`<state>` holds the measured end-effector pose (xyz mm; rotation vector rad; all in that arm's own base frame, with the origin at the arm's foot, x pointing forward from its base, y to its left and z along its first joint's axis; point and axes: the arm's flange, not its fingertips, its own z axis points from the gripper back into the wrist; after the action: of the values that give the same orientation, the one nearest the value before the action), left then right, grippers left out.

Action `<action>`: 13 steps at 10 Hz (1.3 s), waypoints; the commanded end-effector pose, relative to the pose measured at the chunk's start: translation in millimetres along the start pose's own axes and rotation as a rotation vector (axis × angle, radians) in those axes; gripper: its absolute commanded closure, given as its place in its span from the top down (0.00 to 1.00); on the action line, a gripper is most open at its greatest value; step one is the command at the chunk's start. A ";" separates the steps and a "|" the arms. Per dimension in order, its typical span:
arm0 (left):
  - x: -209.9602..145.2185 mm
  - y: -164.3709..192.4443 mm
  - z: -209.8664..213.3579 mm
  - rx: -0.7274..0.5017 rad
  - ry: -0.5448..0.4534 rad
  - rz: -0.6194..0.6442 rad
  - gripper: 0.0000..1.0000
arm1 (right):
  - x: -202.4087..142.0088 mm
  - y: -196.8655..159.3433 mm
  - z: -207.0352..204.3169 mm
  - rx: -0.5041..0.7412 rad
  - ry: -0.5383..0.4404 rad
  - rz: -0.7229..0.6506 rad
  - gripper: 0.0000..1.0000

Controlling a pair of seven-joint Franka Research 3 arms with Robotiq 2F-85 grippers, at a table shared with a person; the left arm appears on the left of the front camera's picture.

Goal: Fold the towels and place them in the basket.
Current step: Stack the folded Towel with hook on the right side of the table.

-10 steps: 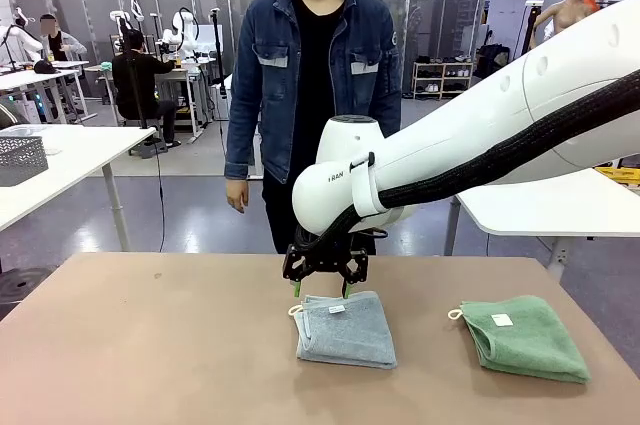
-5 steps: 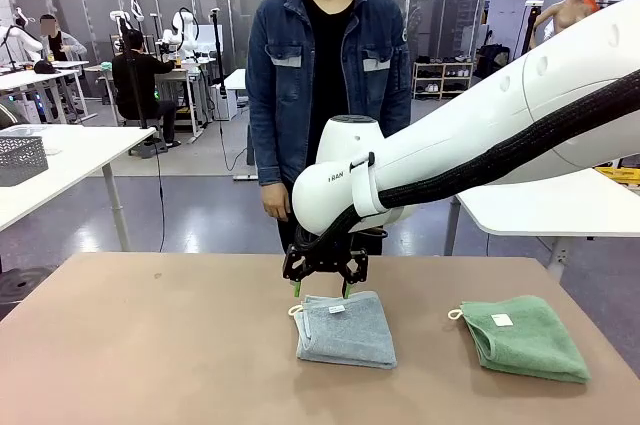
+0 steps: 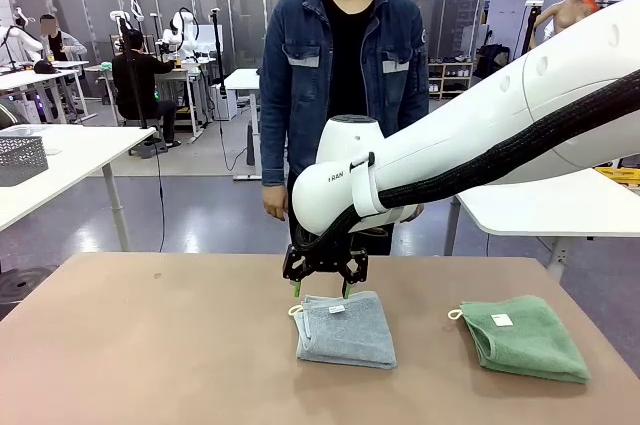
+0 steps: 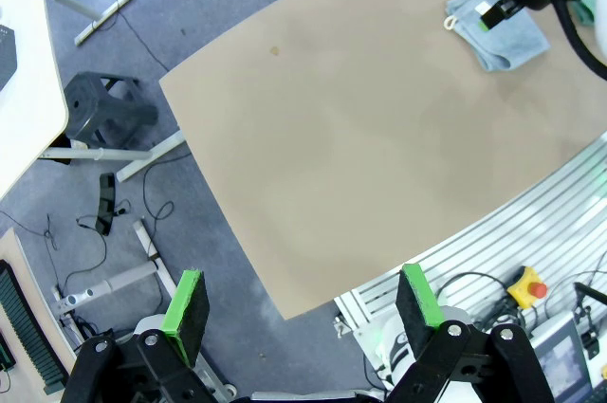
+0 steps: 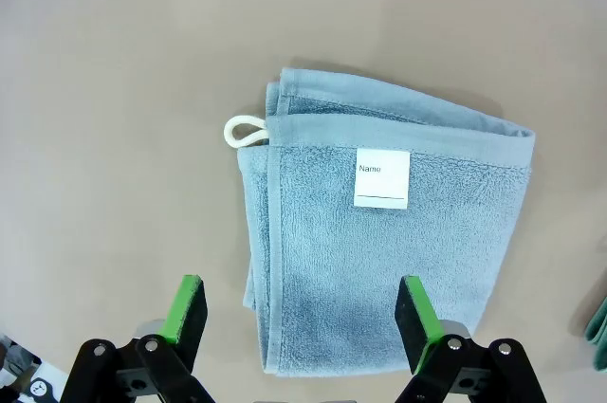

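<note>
A folded pale blue towel [image 3: 346,329] with a white label and corner loop lies mid-table; the right wrist view shows the same blue towel [image 5: 379,247] flat beneath the camera. My right gripper [image 3: 324,288] hangs open just above its far edge, green-padded fingers [image 5: 185,313] spread wide over the cloth with nothing between them. A folded green towel [image 3: 525,336] with a white label rests at the table's right. My left gripper [image 4: 302,301] is open, high over the table's near-left corner, with the blue towel [image 4: 498,28] far off. The basket is on the white table at left.
A person in a denim jacket [image 3: 345,75] stands at the far side of the brown table [image 3: 150,355], arms down. A neighbouring white table [image 3: 60,160] at left carries a grey mesh container [image 3: 20,158]. The table's left half is bare.
The person has stepped to the right, now standing directly behind my right arm. Both arms and both towels are unmoved.
</note>
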<state>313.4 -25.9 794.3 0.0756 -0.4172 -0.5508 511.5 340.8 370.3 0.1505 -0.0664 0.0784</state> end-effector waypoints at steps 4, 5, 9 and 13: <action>-0.8 0.6 1.2 0.005 -0.002 0.001 1.00 | -30.2 -33.3 41.2 0.067 -0.104 -0.052 1.00; -0.8 0.6 1.2 0.005 -0.002 0.001 1.00 | -35.2 -58.2 55.0 0.143 -0.114 -0.092 1.00; -0.8 0.6 1.2 0.005 -0.002 0.001 1.00 | -29.1 -149.9 42.6 0.373 -0.098 -0.079 1.00; -0.8 0.6 1.2 0.005 -0.002 0.001 1.00 | -6.2 -207.6 -19.2 0.655 -0.083 -0.037 1.00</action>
<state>313.6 -25.8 794.2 0.0755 -0.4169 -0.5506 514.8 140.7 337.6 0.7451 -0.1483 0.0103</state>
